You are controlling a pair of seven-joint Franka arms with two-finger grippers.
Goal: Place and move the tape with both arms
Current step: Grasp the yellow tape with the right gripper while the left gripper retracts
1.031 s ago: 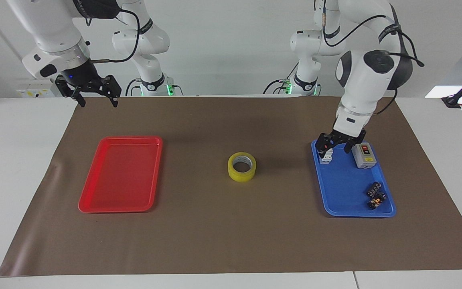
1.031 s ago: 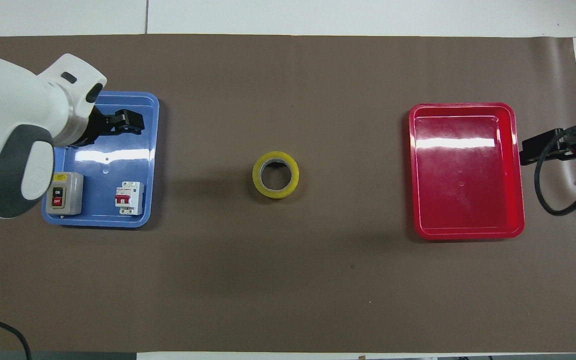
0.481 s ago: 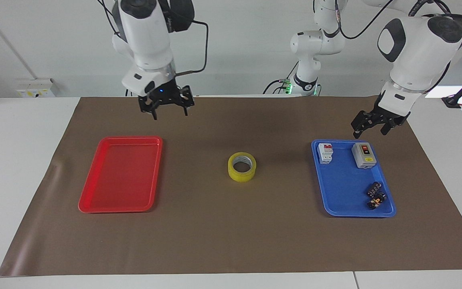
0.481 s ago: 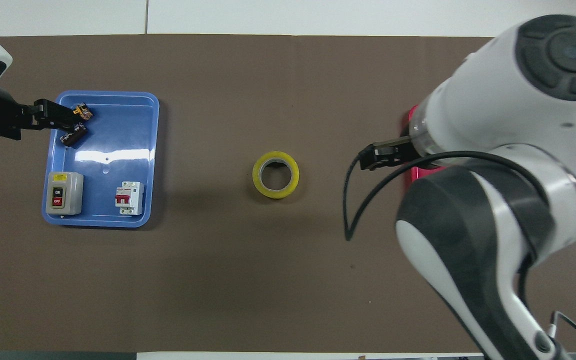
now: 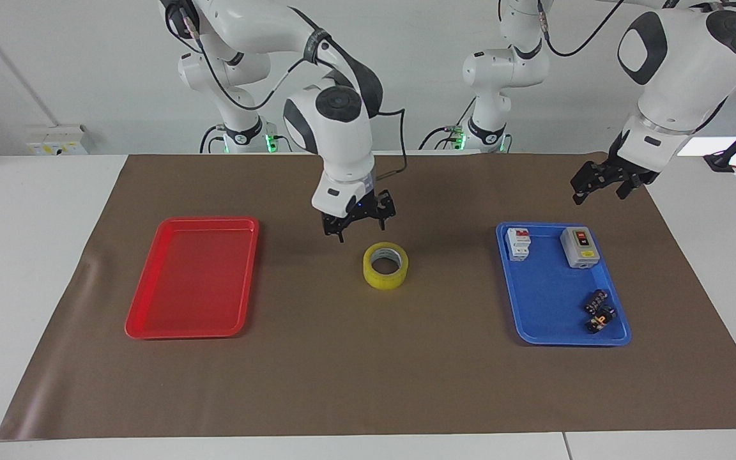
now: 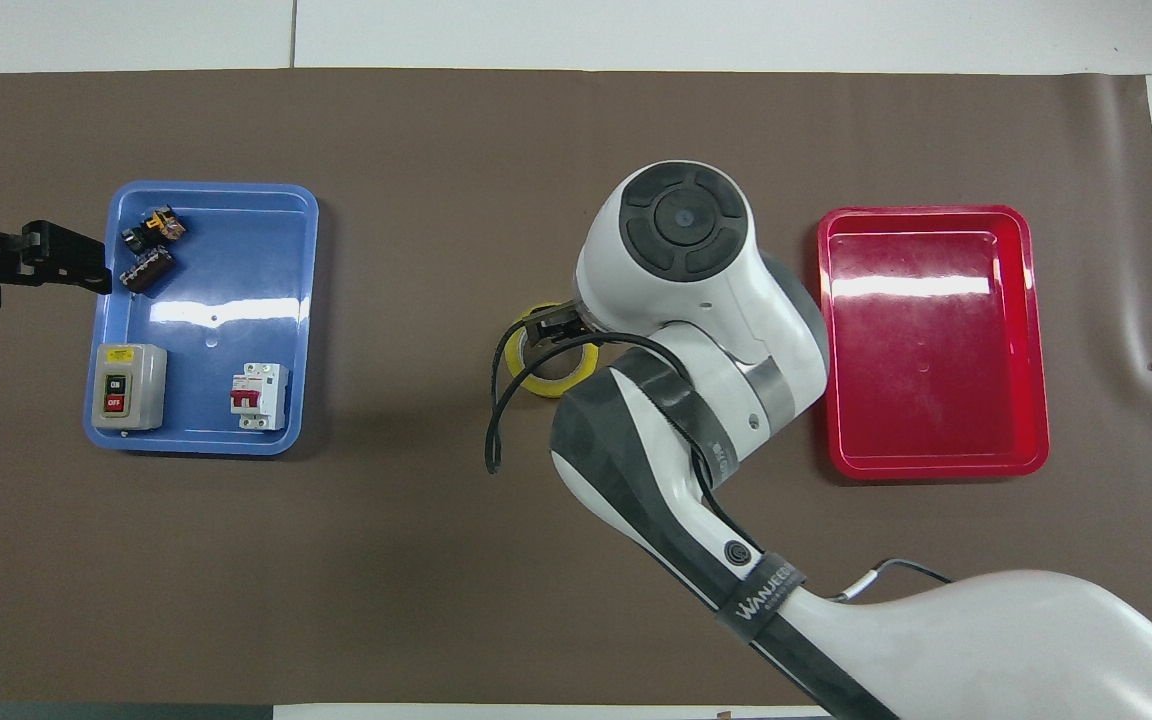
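Since the earlier frames the right gripper [image 5: 356,223] has swung from over the red tray [image 5: 192,278] to hover, fingers wide, high above the tape [image 5: 385,265] at mid-mat. The left gripper [image 5: 604,185], also wide, has withdrawn from the blue tray [image 5: 553,319]. Best to straddle the roll's wall squarely before descending.

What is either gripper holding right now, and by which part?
Nothing. The right gripper hangs open above the tape, not touching it; the left gripper waits open in the air near the blue tray.
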